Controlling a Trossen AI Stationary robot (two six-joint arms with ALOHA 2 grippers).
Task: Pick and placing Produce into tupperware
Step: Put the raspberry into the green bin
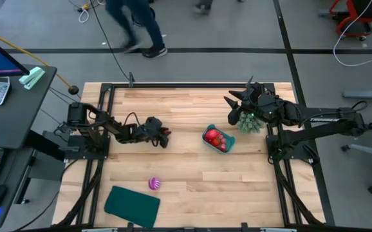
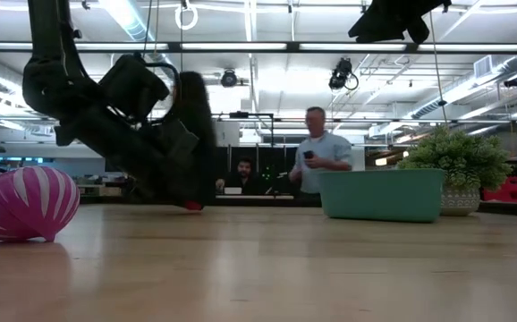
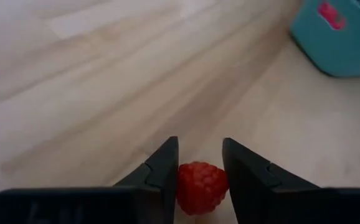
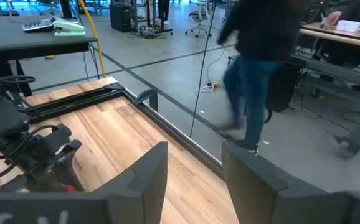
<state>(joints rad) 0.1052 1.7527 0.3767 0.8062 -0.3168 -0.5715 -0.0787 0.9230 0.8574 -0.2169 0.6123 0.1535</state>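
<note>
A small bumpy red berry [image 3: 200, 186] sits on the wooden table, with my left gripper [image 3: 200, 177] shut on it, left of the table's middle [image 1: 163, 139]. In the low view the berry [image 2: 192, 206] shows as a red speck under the fingers. The teal tupperware [image 1: 218, 139] stands right of centre with red fruits [image 1: 215, 136] inside. A purple-and-pink striped ball [image 1: 154, 183] lies nearer the front. My right gripper [image 4: 195, 174] hangs open, high above the far right, beside the tub, with nothing between its fingers. My left gripper pinches the berry's two opposite sides [image 3: 183, 185] between its two fingers. The fingers slant down from the table's left side. The berry stays low at the table's surface, as the low view shows.
A green spiky plant [image 1: 249, 122] stands just beyond the tub, under the right arm. A flat dark teal sheet [image 1: 132, 205] lies at the front left. Bare wood stretches between the left gripper and the tub. People move in the room past the far edge.
</note>
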